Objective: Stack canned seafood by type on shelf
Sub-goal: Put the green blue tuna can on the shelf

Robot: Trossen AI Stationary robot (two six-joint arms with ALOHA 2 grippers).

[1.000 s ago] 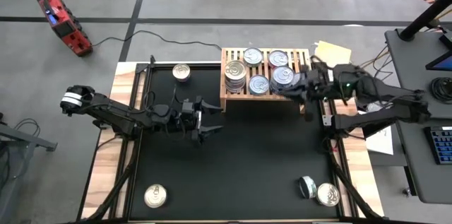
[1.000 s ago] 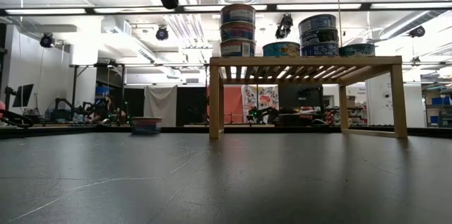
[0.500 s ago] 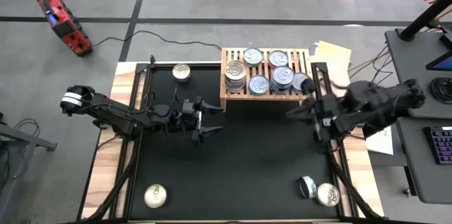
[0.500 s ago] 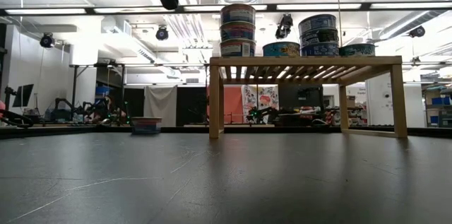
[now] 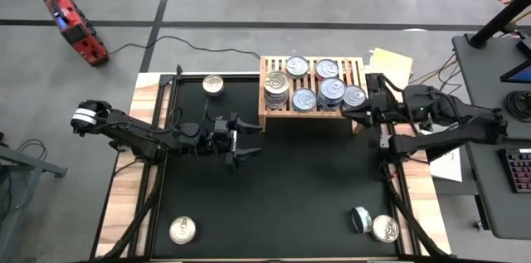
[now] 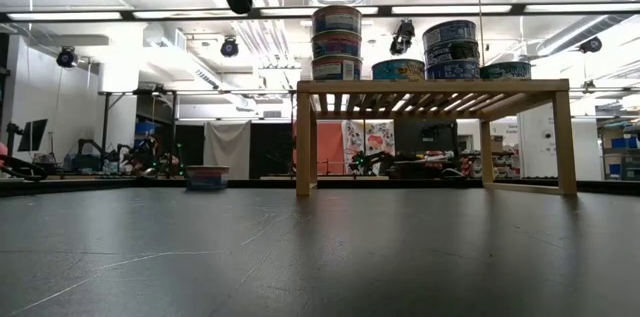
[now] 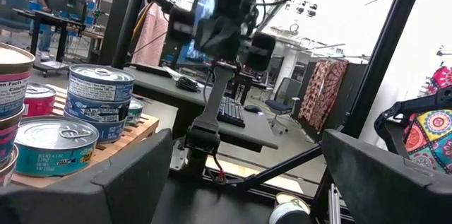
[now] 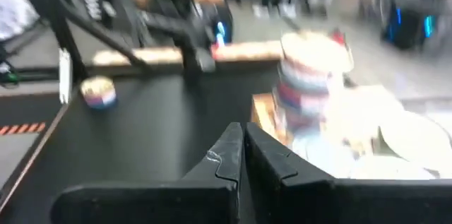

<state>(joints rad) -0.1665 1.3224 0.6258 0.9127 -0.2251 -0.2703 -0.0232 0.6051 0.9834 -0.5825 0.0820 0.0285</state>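
High view: the right gripper (image 5: 347, 111), fingers pressed together and empty, reaches level toward the shelf (image 5: 267, 116) edge.

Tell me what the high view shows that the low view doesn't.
Only the high view: both hands in full, the left hand open above the mat, the right hand shut by the shelf's right end, plus three loose cans near the table's front edge, one at left. Only the low view: the shelf's legs and the stack heights. Both: the shelf with cans.
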